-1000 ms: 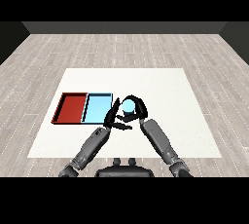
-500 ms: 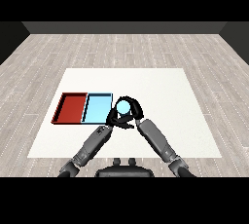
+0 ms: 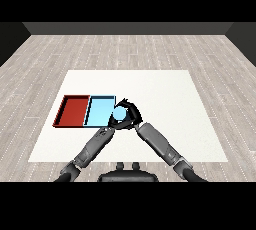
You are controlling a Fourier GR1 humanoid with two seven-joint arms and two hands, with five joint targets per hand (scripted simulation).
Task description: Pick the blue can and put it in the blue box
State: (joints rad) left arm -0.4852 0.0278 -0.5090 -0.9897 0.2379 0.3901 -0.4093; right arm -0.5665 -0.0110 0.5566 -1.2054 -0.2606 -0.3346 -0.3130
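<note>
The blue can (image 3: 119, 114), light blue on top, is held above the table at the right rim of the light blue tray (image 3: 99, 110). My right hand (image 3: 132, 113) is curled round the can from its right side. My left hand (image 3: 112, 125) lies just below the can, at the tray's near right corner, and is mostly hidden by the can and the right hand. The red tray (image 3: 73, 110) adjoins the blue tray on its left.
Both trays sit at the left of the white table (image 3: 165, 99). My two forearms cross the table's near half and meet at the can. Grey wooden floor surrounds the table.
My right hand has carried the blue can leftward, from beside the blue tray to its right rim. The left hand now lies under the can.
</note>
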